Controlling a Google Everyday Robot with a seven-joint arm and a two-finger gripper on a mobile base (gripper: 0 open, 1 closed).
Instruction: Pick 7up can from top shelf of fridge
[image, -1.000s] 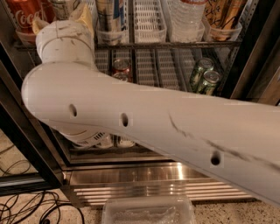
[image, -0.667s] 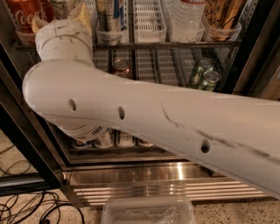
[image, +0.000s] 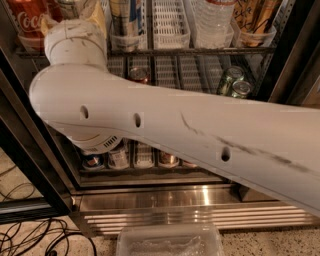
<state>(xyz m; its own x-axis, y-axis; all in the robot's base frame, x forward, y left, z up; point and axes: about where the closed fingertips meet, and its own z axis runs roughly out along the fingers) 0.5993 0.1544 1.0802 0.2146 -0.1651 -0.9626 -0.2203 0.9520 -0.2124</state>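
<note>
The fridge (image: 190, 205) stands open in front of me, with a stainless-steel base and wire racks. My white arm (image: 165, 130) crosses the whole view and reaches up at the left toward the highest visible rack (image: 200, 50), which carries white slotted trays (image: 170, 22). My gripper is just below the top edge of the view. On that rack I see red Coca-Cola cans (image: 27, 20), a blue and white can (image: 126, 17) and a clear bottle (image: 212, 20). No pale green and white 7up can shows; it is hidden or out of view.
Two darker green cans (image: 234, 82) and a red can (image: 138, 75) stand on the middle rack. Several cans (image: 119, 157) stand on the lower rack under the arm. The black door frame (image: 27, 150) is at the left, with cables (image: 30, 235) on the floor. A clear plastic tub (image: 170, 242) is at the bottom.
My arm has risen a little, uncovering more of the cans on the lower rack. Nothing on the racks has moved.
</note>
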